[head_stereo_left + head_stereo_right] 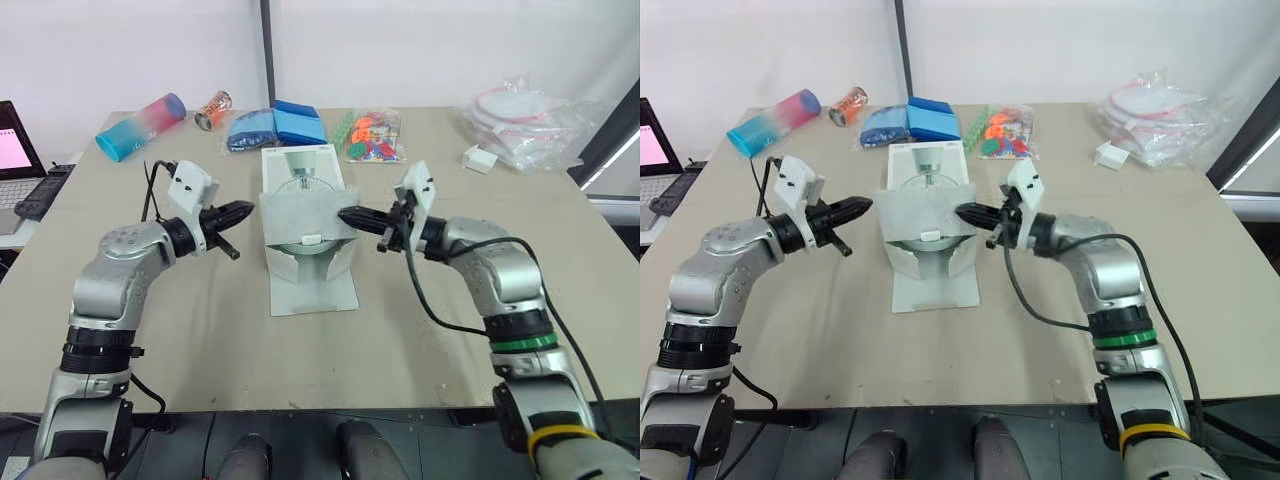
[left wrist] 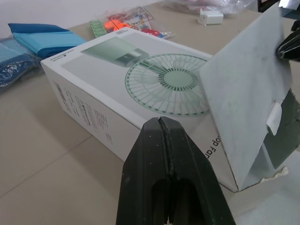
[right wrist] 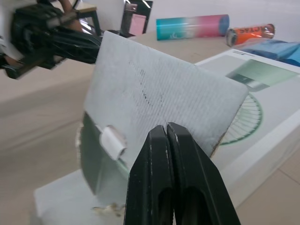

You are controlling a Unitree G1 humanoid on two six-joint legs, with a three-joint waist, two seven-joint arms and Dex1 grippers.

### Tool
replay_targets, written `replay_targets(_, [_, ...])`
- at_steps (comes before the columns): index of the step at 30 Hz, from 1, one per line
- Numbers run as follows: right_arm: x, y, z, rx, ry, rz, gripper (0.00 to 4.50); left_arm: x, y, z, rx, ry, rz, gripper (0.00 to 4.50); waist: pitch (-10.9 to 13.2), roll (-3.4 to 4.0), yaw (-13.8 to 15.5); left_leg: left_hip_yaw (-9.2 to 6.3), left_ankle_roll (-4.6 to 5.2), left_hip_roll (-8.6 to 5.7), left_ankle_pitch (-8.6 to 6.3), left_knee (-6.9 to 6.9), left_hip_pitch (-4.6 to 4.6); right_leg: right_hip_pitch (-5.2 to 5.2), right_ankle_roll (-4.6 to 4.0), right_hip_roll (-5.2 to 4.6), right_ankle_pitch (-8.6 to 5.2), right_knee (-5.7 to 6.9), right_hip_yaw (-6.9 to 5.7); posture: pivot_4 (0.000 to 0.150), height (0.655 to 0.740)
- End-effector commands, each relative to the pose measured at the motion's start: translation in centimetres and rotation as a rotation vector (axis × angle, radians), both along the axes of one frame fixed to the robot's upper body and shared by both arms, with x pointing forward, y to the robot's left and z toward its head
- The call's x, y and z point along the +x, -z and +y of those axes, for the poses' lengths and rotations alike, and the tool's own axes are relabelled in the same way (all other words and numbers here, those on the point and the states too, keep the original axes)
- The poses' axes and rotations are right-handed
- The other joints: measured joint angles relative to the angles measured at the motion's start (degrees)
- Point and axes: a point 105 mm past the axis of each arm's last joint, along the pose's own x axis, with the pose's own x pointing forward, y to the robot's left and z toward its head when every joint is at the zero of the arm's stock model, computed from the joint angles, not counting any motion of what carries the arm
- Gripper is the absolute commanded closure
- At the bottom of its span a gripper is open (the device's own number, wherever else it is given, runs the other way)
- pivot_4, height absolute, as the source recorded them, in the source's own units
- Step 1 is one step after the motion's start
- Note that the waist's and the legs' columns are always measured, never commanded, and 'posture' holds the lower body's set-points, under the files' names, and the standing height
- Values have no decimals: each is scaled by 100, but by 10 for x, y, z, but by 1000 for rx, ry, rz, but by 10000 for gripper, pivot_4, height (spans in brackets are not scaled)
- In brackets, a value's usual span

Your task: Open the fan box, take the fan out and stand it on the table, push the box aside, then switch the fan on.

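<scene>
The white fan box lies flat mid-table, a green fan printed on its top. Its near end is open: the grey lid flap stands raised and a long flap lies flat on the table toward me. Something dark green shows inside the opening. My right gripper is shut, its tip against the raised flap's right edge; in the right wrist view the flap stands just beyond the fingertips. My left gripper is shut and empty, just left of the flap, beside the box.
Along the far edge lie a pink-and-blue bottle, an orange can, blue packets, a bag of colourful pieces, a small white block and plastic bags. A laptop sits off the left edge.
</scene>
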Motion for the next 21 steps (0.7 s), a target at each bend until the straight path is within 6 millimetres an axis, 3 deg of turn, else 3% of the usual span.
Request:
replay_targets(1, [10,-6,6,-40,43,-80,44633,-7,-26,-3,-30,19,-96,45000,0,0,-3,3,0,0,0,1,-6,-8,-1,-3,0,4,-2,1500,7400])
replay_targets(9, [7,3,14,-112,10,-91,44633,2,-12,-15,32,-9,-48,45000,0,0,-2,13,-3,-3,2,8,-25,-35,-2,-11,1,25,-12,1500,7400])
replay_targets(14, [6,6,12,-139,11,-89,44633,12,-12,-39,-22,13,-4,45000,0,0,-1,12,-3,-7,2,12,-28,-34,-2,-13,1,27,-14,1500,7400])
replay_targets(21, [8,4,8,-147,29,-97,44633,14,10,-49,56,27,73,45000,-1,0,-10,12,-3,-6,2,12,-24,-35,-2,-12,1,34,-16,1500,7400])
